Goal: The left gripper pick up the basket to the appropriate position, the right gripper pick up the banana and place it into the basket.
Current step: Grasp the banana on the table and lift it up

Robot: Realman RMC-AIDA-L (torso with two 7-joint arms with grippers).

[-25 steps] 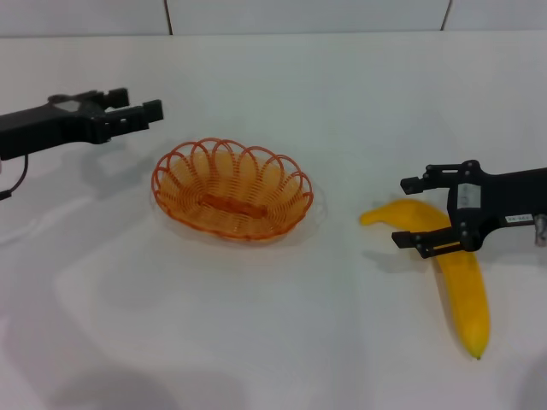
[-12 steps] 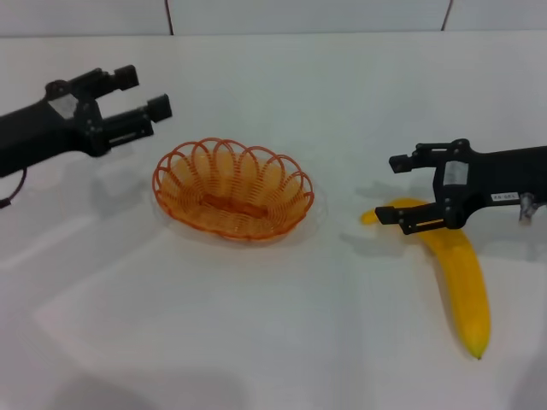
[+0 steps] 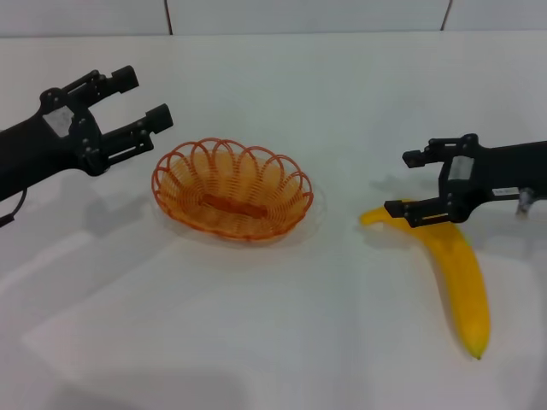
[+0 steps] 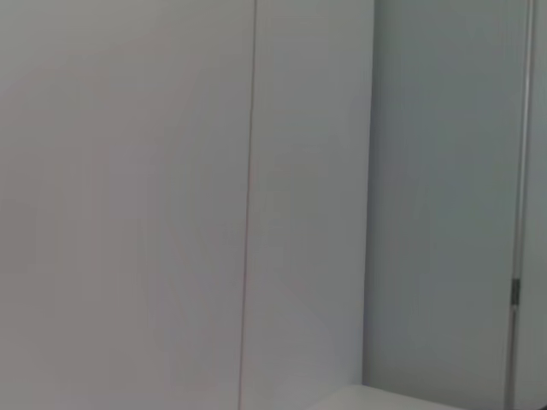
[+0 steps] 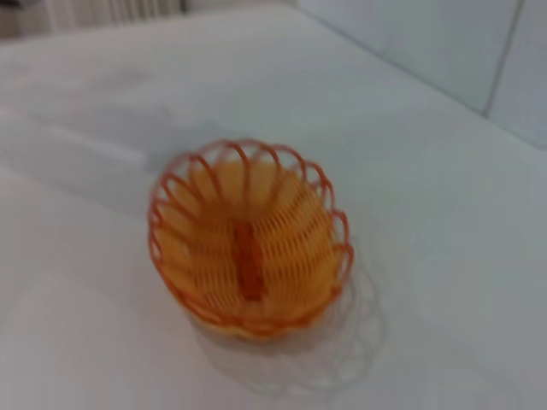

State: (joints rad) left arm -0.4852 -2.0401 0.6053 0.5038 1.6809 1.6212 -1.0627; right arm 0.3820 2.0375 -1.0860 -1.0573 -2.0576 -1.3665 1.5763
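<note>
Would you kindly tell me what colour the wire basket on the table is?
The basket is orange, with looped wire around a scalloped rim; the head view shows it best.

White tabletop (image 3: 282,342) filling nearly the whole head view, smooth and matte, with soft grey shadows toward its left and near edges. Along the far edge, a pale wall (image 3: 308,15) of flat panels divided by thin dark vertical seams. The left wrist view shows tall light-grey wall panels (image 4: 128,196) separated by narrow vertical joints. Lighting is even and diffuse.
</note>
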